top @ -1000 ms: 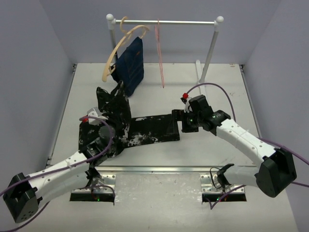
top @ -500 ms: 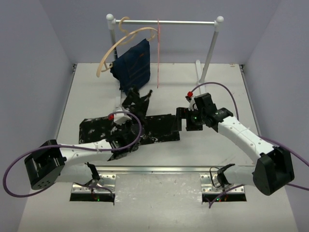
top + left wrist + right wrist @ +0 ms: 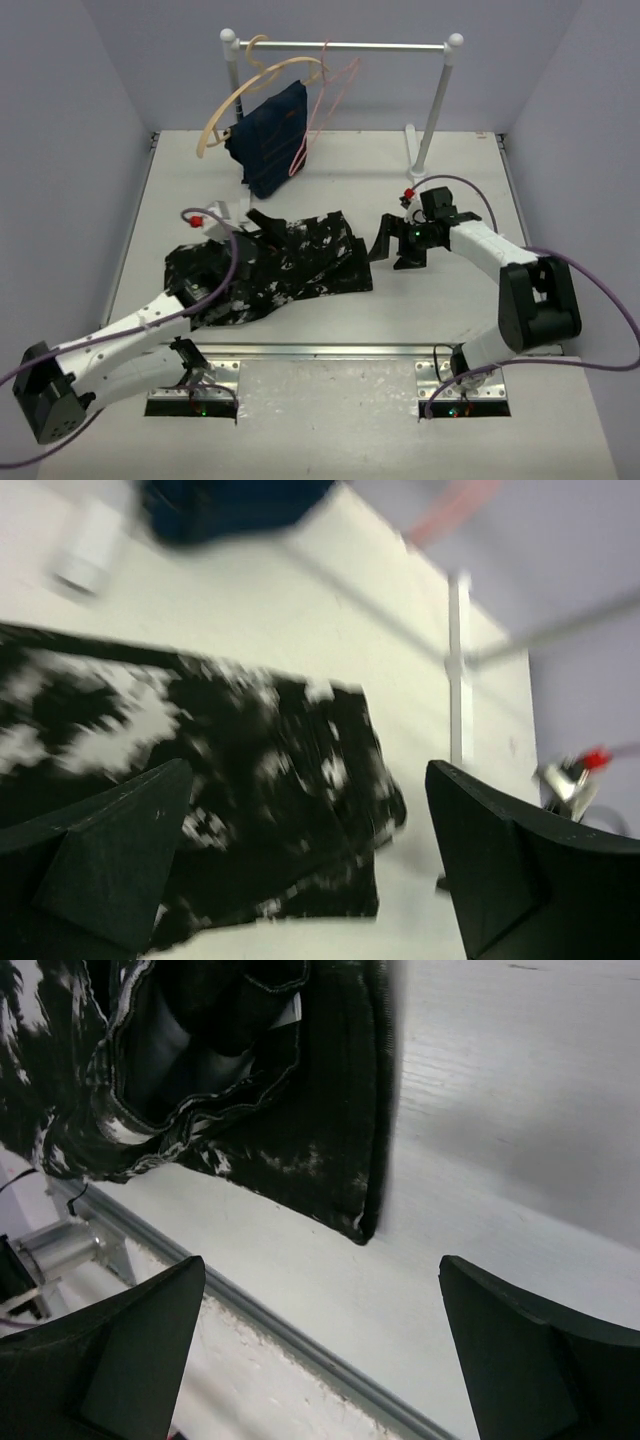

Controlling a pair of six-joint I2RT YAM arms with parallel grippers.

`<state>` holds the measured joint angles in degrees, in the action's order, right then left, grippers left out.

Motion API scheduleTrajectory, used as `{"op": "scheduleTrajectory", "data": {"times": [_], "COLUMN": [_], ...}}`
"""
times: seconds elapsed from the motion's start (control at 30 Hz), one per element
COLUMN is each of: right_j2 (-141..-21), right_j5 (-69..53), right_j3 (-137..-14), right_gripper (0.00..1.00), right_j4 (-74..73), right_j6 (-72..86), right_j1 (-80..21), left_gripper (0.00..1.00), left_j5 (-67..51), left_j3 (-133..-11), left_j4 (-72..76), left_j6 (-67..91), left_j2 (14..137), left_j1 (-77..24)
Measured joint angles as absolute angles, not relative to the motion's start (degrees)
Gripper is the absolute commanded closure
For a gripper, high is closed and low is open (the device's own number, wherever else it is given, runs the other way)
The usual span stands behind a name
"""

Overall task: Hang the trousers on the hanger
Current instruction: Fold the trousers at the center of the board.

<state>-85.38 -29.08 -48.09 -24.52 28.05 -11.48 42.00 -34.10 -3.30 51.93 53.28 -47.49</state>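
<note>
The black, white-speckled trousers lie crumpled on the table, left of centre. My left gripper hovers over their upper left part. In the blurred left wrist view it stands wide open, holding nothing, with the trousers below it. Just right of the trousers' hem, my right gripper is open and empty. The right wrist view shows it above bare table, with the trousers ahead. The pink wire hanger hangs tilted on the rail.
A tan wooden hanger carrying a navy garment hangs at the left end of the white clothes rail. The rail's right post stands at the back right. A metal strip runs along the table's near edge.
My left gripper has opened and let go of the trousers, which dropped into a wider heap. The right gripper drew back to the right, off the hem. The pink hanger swung askew.
</note>
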Motion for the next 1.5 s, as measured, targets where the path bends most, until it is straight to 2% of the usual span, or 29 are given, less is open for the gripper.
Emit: {"op": "scheduleTrajectory", "data": {"times": [0.13, 0.23, 0.37, 0.5, 0.63, 0.7, 0.73, 0.8, 0.9, 0.97, 1.13, 1.37, 1.5], "right_j2": [-93.85, -97.76, -97.77, -97.62, -104.24, -106.32, -106.91, -108.03, -110.45, -111.49, -108.49, -86.11, -79.15], "right_j5": [-31.80, -32.45, -33.36, -32.52, -28.72, -27.16, -26.68, -26.46, -26.46, -27.36, -28.26, -24.36, -21.47], "right_j3": [-51.39, -54.95, -56.10, -57.70, -67.14, -67.96, -67.64, -67.24, -67.33, -67.35, -65.86, -55.71, -47.13], "right_gripper": [0.01, 0.01, 0.01, 0.01, 0.17, 0.29, 0.32, 0.46, 0.82, 1.00, 1.00, 1.00, 1.00], "right_j4": [-22.28, -20.67, -16.76, -15.85, -19.61, -18.98, -19.28, -20.22, -20.14, -19.82, -17.77, -13.64, -10.49], "right_j6": [28.46, 29.93, 33.31, 37.21, 39.05, 39.85, 40.20, 40.68, 41.09, 40.81, 39.23, 32.56, 30.79], "right_j1": [-14.48, -17.07, -18.14, -18.11, -19.32, -20.68, -21.56, -23.11, -24.85, -25.27, -25.77, -26.88, -26.74], "left_gripper": [0.00, 0.00, 0.00, 0.00, 0.00, 0.00, 0.00, 0.00, 0.00, 0.00, 0.00, 0.00, 0.00], "left_j5": [40.50, 38.52, 33.83, 24.56, 20.31, 20.02, 20.02, 20.03, 19.86, 19.48, 17.96, 17.59, 17.68], "left_j3": [-34.61, -35.34, -37.33, -37.46, -36.30, -36.29, -36.29, -36.32, -36.32, -36.05, -33.98, -33.74, -33.74], "left_j4": [-11.36, -16.98, -22.12, -23.01, -26.51, -27.48, -27.66, -28.15, -28.83, -28.80, -28.09, -28.51, -28.49], "left_j6": [53.09, 52.95, 51.68, 49.87, 49.75, 49.49, 49.31, 48.54, 47.09, 45.95, 43.27, 42.42, 42.47], "left_j2": [44.56, 42.25, 47.31, 57.12, 59.97, 58.89, 58.21, 57.16, 57.08, 57.31, 59.04, 62.07, 64.24], "left_j1": [-36.19, -33.46, -29.07, -16.05, -7.23, -5.38, -4.69, -3.56, -1.70, 0.10, 3.55, 3.86, 3.86]}}
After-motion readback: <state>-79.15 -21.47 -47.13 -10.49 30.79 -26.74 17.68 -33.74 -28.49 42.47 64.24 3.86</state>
